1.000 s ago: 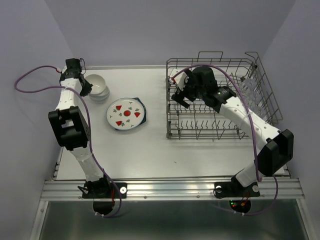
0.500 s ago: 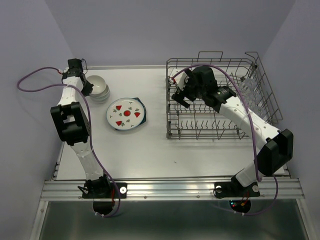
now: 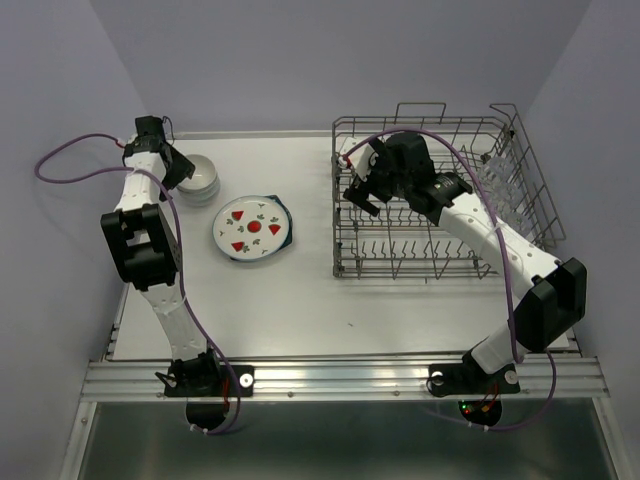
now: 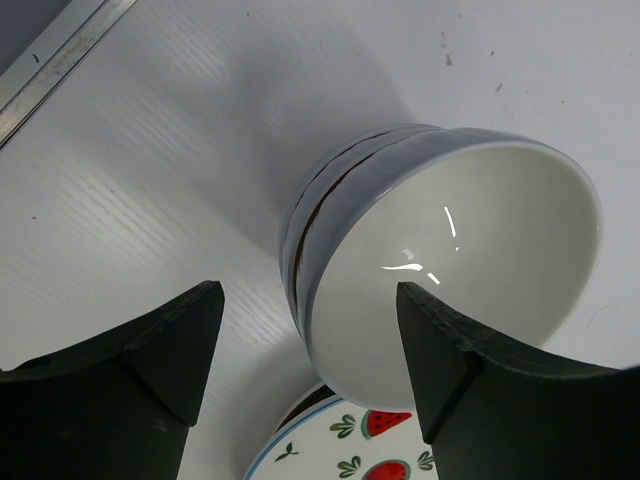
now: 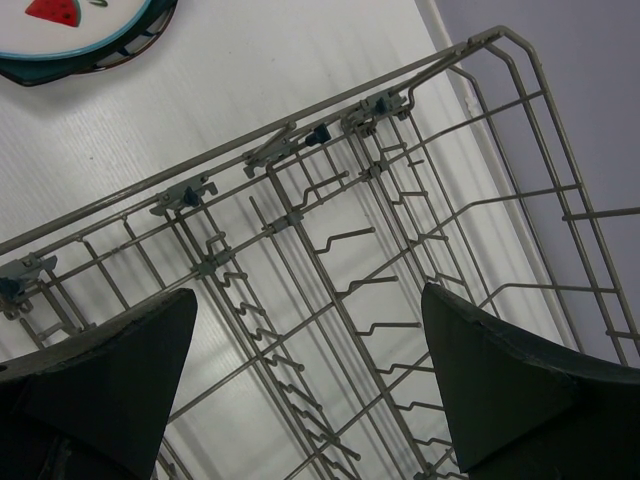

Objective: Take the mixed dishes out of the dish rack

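Left claw (image 4: pixel 308 300) stood apart, bowls (image 4: pixel 440 250) stacked between its fingers; best retreat was straight up, clear of rims. Right claw (image 5: pixel 308 295) apart above rack (image 5: pixel 330 180).

Left of the dish rack (image 3: pixel 440 205), a bare strip of worktop (image 3: pixel 300 290) gives open passage. Farther left of it, the watermelon plate (image 3: pixel 252 230) and stacked bowls (image 3: pixel 203 180) stand in the way. Inside the rack, upright tines (image 5: pixel 300 262) bar sideways sweeps.
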Tool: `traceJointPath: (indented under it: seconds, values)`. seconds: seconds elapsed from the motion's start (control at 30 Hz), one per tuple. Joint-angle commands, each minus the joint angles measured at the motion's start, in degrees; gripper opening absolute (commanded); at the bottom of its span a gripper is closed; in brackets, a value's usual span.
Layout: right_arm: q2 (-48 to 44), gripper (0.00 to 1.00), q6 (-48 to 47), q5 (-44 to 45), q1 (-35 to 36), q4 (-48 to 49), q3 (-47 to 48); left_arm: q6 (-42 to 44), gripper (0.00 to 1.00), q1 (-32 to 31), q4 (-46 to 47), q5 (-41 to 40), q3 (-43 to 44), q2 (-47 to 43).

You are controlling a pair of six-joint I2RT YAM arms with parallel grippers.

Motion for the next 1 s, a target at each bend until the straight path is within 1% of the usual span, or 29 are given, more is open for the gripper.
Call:
traceJointPath:
  seconds: [0.0,0.07,0.13,0.2,0.23,0.3,0.33,0.37,0.43,0.47,0.53,0.57,0.6,0.67,0.73,0.77,0.8,0.83,0.87,0.9,0.93,0.97]
  values:
    - [-0.33,1.00,-0.27,0.39,-0.30,3.15,1.11,0.27,0.82,0.50,-0.57,0.66,3.03,-2.51]
    - [-0.33,1.00,0.08,0.56,-0.30,3.23,1.37,0.45,0.82,0.41,-0.92,1.45,3.91,-3.22]
    - [-0.33,1.00,1.13,0.83,-0.30,3.15,1.81,0.63,0.87,0.32,-1.71,1.54,5.48,-4.18]
    - [-0.51,1.00,2.71,1.00,-0.30,3.67,2.34,1.15,0.88,-0.03,-2.41,1.89,7.33,-5.15]
    - [-0.59,1.00,3.50,1.27,-0.30,3.85,2.60,1.15,0.91,-0.12,-3.37,1.89,7.77,-6.37]
    - [-0.86,1.00,6.40,2.67,-0.30,4.46,3.57,1.42,0.94,-0.64,-3.65,2.07,8.48,-8.22]
    - [-0.95,1.00,7.54,3.54,-0.30,4.90,3.92,1.42,0.98,-0.82,-3.82,1.98,8.74,-10.40]
    - [-1.03,1.00,10.51,4.60,-0.30,5.34,4.36,1.42,0.99,-1.17,-3.65,1.81,8.83,-11.73]
    - [-1.12,1.00,13.86,9.59,-0.30,5.96,6.20,1.51,0.99,-2.23,-3.73,1.37,8.83,-14.19]
    - [-1.12,1.00,17.44,11.18,-0.30,6.05,6.73,1.77,0.99,-4.05,-3.39,0.67,8.75,-16.56]
    - [-1.21,1.00,20.37,15.84,-0.82,6.05,7.18,2.47,0.99,-6.87,-3.30,-0.82,8.22,-19.46]
    - [-1.21,1.00,23.95,17.68,-0.83,6.05,7.26,2.65,0.99,-10.89,-2.95,-2.48,7.78,-20.44]
    - [-1.30,1.00,25.99,21.27,-1.44,6.13,7.09,2.91,0.99,-12.84,-2.42,-3.28,7.17,-21.23]
    - [-2.44,1.00,31.59,22.36,-4.07,5.96,5.87,3.17,0.99,-19.42,-0.58,-2.43,4.71,-22.99]
    - [-3.93,1.00,34.26,20.96,-7.92,5.96,4.46,3.52,0.99,-22.69,0.39,-0.84,2.69,-23.43]
    - [-4.20,1.00,34.62,21.48,-8.47,5.96,4.63,3.35,0.99,-24.36,0.57,-1.27,2.25,-23.43]
    - [-4.11,1.00,35.40,26.18,-9.35,5.87,5.32,3.35,0.99,-27.85,0.48,-1.88,1.89,-23.43]
    - [-4.02,1.00,36.28,27.97,-10.40,5.52,6.03,3.26,0.99,-29.63,0.48,-2.84,1.63,-23.26]
    - [-3.94,1.00,38.64,27.90,-13.98,4.21,7.34,2.74,0.99,-31.30,0.31,-3.55,1.28,-22.82]
    - [-4.02,1.00,40.23,27.72,-15.93,3.59,7.61,2.74,0.99,-34.19,0.40,-3.30,1.10,-22.47]
    - [-4.02,1.00,41.29,27.72,-17.77,3.41,7.79,2.39,0.99,-35.61,0.83,-3.21,0.58,-21.95]
    - [-3.94,1.00,42.95,29.55,-20.75,3.32,8.14,2.38,0.99,-36.93,1.10,-3.29,0.22,-21.68]
